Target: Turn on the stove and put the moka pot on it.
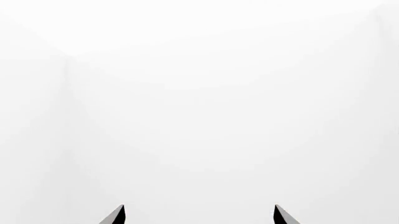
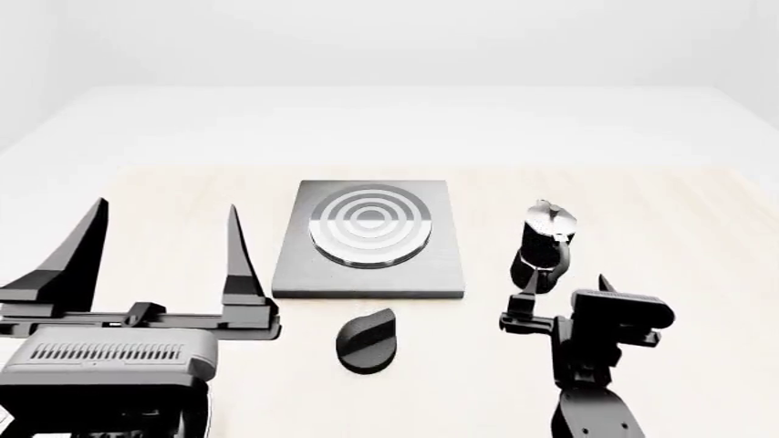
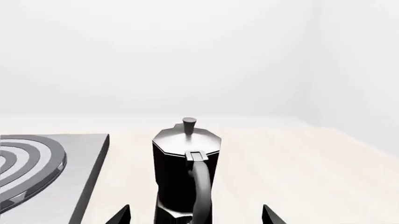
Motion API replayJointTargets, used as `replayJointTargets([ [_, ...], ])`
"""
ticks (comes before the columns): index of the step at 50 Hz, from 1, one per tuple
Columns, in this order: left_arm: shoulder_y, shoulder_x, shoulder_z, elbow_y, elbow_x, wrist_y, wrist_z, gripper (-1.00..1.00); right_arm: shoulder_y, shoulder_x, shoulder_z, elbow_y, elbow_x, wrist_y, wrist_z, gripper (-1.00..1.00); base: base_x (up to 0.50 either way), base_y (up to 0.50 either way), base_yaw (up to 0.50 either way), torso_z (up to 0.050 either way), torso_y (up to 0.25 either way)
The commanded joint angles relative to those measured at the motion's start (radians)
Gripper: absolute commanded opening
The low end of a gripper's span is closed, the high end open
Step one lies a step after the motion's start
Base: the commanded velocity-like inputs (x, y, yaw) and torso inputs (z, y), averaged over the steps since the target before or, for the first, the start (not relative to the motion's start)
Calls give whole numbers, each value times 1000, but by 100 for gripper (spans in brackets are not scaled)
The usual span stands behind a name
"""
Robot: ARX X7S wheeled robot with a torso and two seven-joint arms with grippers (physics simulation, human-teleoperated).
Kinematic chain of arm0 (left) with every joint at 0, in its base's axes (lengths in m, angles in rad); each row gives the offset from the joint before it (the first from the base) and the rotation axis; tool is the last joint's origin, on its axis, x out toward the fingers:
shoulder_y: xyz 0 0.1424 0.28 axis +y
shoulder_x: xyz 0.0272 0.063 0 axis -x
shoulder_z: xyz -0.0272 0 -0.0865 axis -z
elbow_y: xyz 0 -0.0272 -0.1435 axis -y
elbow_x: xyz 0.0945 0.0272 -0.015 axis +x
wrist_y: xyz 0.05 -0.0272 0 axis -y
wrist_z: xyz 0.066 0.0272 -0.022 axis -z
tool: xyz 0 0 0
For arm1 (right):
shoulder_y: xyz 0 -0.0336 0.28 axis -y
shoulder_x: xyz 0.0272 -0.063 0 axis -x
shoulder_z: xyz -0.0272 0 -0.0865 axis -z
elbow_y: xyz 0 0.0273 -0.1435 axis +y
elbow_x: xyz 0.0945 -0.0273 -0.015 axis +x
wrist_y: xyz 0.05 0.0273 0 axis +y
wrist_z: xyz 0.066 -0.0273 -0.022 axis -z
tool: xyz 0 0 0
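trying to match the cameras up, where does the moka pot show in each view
Head view: moka pot stands on the table right of the stove, just ahead of the right gripper.
Right wrist view: moka pot centred, handle facing the camera.
Left wrist view: not in it.
Shared landmark: the stove.

The stove (image 2: 365,274) looks like brushed grey metal, its raised rings slightly shinier. The moka pot (image 3: 186,168) has a glossy black faceted body and a polished silver top, and the knob (image 2: 367,339) is matt black. The surface (image 2: 681,237) resembles pale, smooth wood.
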Motion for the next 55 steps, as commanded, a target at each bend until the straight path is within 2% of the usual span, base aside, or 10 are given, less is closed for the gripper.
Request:
replayJointTargets([
  [1, 0, 1, 4, -6, -1, 6, 1, 100, 52, -12, -5, 100, -8, -20, -6, 100, 0, 0, 0, 0, 0],
  [33, -11, 6, 16, -22, -9, 9, 5, 100, 225, -53, -30, 433, -44, -117, -29, 100, 0, 0, 0, 0, 0],
  [49, -22, 7, 20, -11, -17, -10, 2, 100, 259, -60, -37, 485, -49, -131, -28, 100, 0, 0, 0, 0, 0],
  [55, -19, 7, 20, -25, -17, 7, 6, 100, 291, -69, -38, 569, -54, -173, -33, 100, 0, 0, 0, 0, 0],
])
